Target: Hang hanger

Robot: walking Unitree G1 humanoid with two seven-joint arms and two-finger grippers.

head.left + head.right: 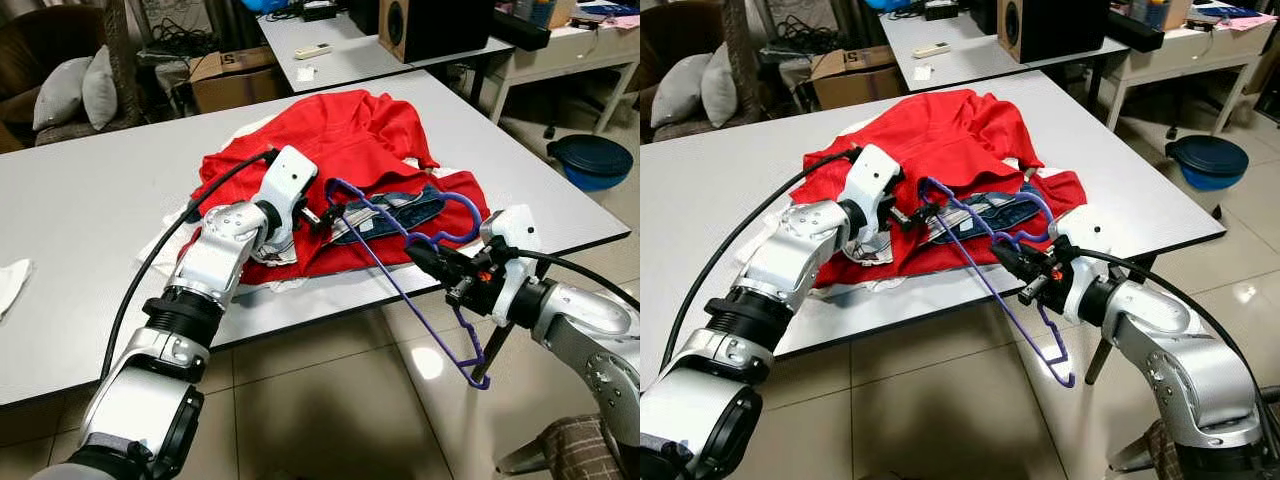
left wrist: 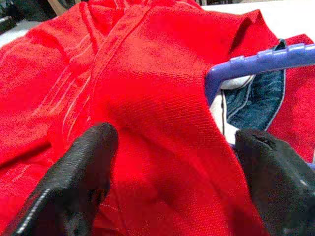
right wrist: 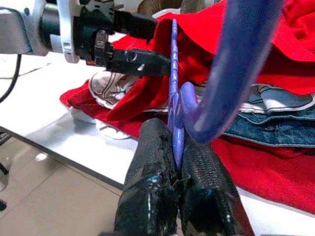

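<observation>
On the white table (image 1: 90, 210), left pincer (image 2: 172, 162) spreads wide around red garment (image 1: 330, 130); right pincer (image 3: 176, 169) clamps purple hanger (image 1: 400, 275).

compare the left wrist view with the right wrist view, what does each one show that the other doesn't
The left wrist view alone shows the left gripper from behind, its fingers spread apart over a fold of the red garment.

The right wrist view alone shows the right gripper shut on the purple hanger near the base of its hook, the white table edge and the tiled floor. It also shows the left gripper from outside, at the hanger's far end.

Both show the hanger, the red garment and a blue denim piece beneath it.
</observation>
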